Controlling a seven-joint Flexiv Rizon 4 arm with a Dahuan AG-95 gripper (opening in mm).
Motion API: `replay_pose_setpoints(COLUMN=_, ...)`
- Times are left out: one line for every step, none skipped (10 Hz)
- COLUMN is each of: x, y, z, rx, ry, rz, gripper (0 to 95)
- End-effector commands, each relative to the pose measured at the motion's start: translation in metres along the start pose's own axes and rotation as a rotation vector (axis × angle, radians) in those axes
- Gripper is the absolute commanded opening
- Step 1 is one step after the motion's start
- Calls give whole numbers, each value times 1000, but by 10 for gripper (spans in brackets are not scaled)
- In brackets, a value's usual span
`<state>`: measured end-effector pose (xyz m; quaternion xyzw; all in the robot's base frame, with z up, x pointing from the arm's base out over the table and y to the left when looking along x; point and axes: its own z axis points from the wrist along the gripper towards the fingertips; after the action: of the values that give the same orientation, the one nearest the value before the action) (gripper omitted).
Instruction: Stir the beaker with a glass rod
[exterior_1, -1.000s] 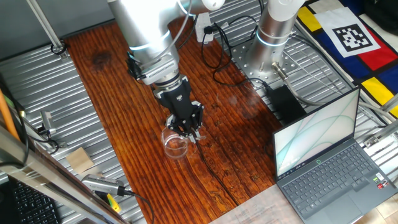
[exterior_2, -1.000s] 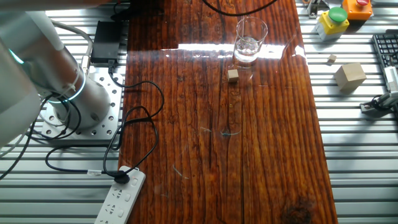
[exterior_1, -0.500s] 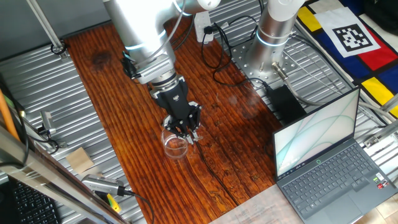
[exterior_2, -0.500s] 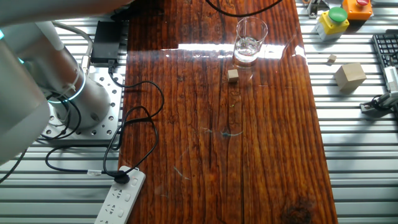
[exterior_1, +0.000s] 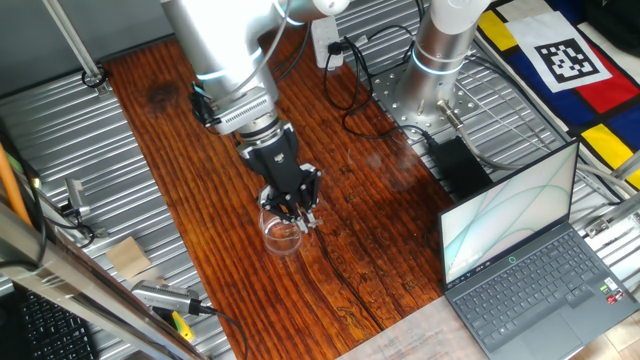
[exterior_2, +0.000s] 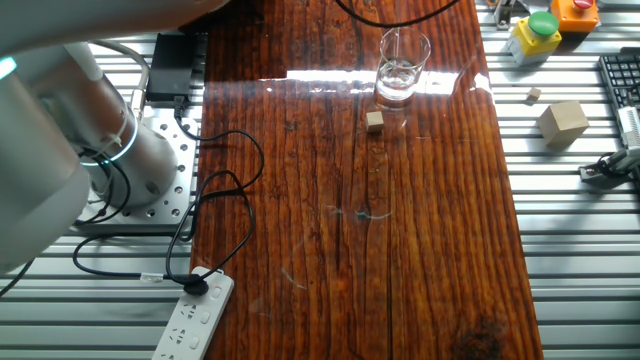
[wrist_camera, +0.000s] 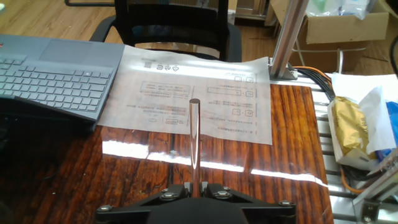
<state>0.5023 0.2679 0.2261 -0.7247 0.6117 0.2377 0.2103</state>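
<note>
Arm is angled down over the near end of the wooden tabletop (exterior_1: 170, 120), with the tool (exterior_1: 293, 212) well above the height of the beaker (exterior_1: 281, 232). My read: it's still moving slowly so the rod can go straight into the glass.

Hand view shows the glass rod (wrist_camera: 194, 140) running out from between the fingers (wrist_camera: 186, 190), clamped at its base, free end pointing away toward a sheet of paper (wrist_camera: 193, 96) and a laptop (wrist_camera: 50, 71) at the tabletop's edge. So the tool is closed down to a narrow gap and gripping the rod; nothing else touches it that I can see. Rod is too thin to make out in the fixed view with the arm, so I can't tell if its tip is inside the beaker yet.

From the other fixed view the beaker (exterior_2: 402, 65) stands upright at the far end of the wood, a bit of clear liquid in the bottom. A small tan cube (exterior_2: 374, 121) lies just beside it on the near side, not touching. A larger tan block (exterior_2: 562, 120) sits well off to the right on the metal slats, out of play.
</note>
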Motion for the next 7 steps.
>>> replay_pose_setpoints(x=-1, y=-3, z=0, rx=0, ry=0, rz=1, gripper=0)
replay_pose_setpoints(x=-1, y=-7, z=-1, rx=0, ry=0, rz=4, gripper=0)
replay_pose_setpoints(x=-1, y=-7, z=-1, rx=1, ry=-2, rz=6, gripper=0)
replay_pose_setpoints(x=-2, y=-7, z=-1, rx=1, ry=-1, rz=-3, gripper=0)
replay_pose_setpoints(x=-2, y=-7, z=-1, rx=0, ry=-4, rz=-9, gripper=0)
replay_pose_setpoints(x=-2, y=-7, z=-1, rx=-1, ry=-4, rz=-12, gripper=0)
replay_pose_setpoints(x=-2, y=-7, z=-1, rx=-4, ry=0, rz=-12, gripper=0)
